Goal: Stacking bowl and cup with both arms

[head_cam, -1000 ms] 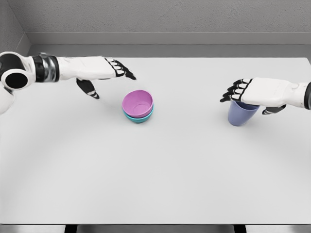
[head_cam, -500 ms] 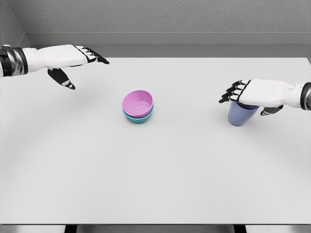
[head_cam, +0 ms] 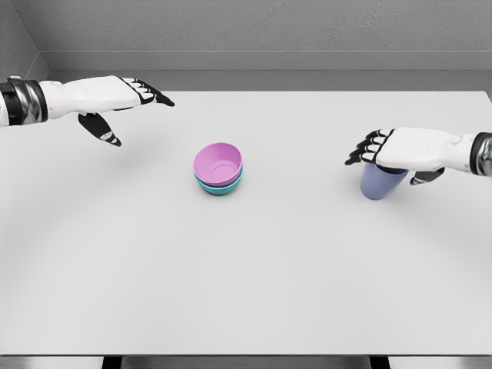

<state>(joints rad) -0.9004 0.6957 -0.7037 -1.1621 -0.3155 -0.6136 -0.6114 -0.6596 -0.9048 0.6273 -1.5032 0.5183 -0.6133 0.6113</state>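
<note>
— Where's everything sitting?

— The pink bowl (head_cam: 218, 163) is nested in the teal bowl (head_cam: 223, 186) near the middle of the table (head_cam: 246, 269). The cup (head_cam: 380, 181) stands upright, well off to the right. My right hand (head_cam: 400, 149) is above it, palm across the mouth, thumb down one side and fingers (head_cam: 361, 151) curled past the other. I judge that a hover over the rim, not a grasp yet, though I can't see the gap itself.

— And your left?

— My left hand (head_cam: 108, 96) hangs over the far left of the table, well apart from the bowls, fingers stretched out and loose, thumb hanging down, nothing in it.

— How will the cup handle?

— I'd guess light, stiff plastic with smooth, tapered walls. That taper could let it slip downward in a loose grip, so the rim is the place to pinch. It should tip easily if nudged high up.

— The bowls?

— Light too, I think, and shallow. The rim edge is the only real hold. Lifting the pink one may drag the teal one with it.

— Anything you can't make out?

— The cup's mouth is hidden under my palm, so I can't tell if it's empty. Most of the teal bowl is covered by the pink. Both forearms are cut off at the frame edges.
</note>
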